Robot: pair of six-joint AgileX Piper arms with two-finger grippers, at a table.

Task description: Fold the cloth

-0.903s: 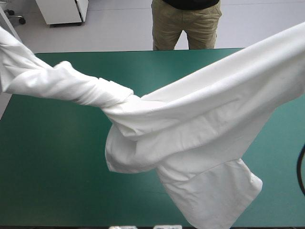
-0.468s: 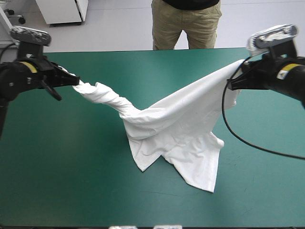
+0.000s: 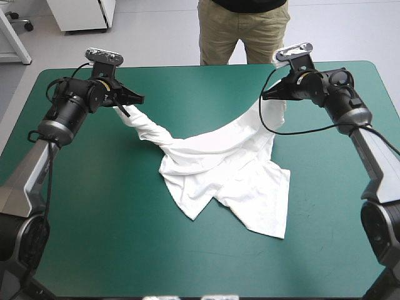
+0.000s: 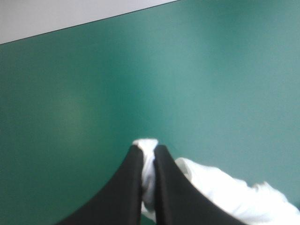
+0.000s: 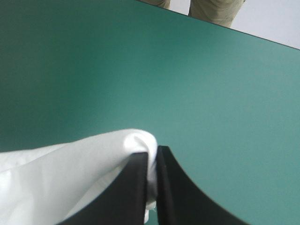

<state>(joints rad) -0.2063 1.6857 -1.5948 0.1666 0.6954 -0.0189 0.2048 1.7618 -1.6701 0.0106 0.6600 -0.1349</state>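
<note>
Between the left gripper (image 3: 128,103) and the right gripper (image 3: 270,95) the T-shirt (image 3: 225,169) hangs in a slack white band. Below that band most of its body lies crumpled on the teal-green table (image 3: 94,219), with the loose end spread away from both grippers toward the near edge. Earlier the shirt was swung up high and filled the high view. Just before, it was stretched between the arms with only its lower part on the cover. The arms have since come down, and the cloth has settled.

The left gripper is pinched all but closed on a twisted, rope-like end, with a tuft of white showing past its fingertips in its wrist view. The right gripper is clamped the same way on a smoother fold that trails off beside it.

As I judge it, the swing has not laid the shirt flat, and the stretch leading from the left gripper is bunched, so it probably needs spreading before any fold
</note>
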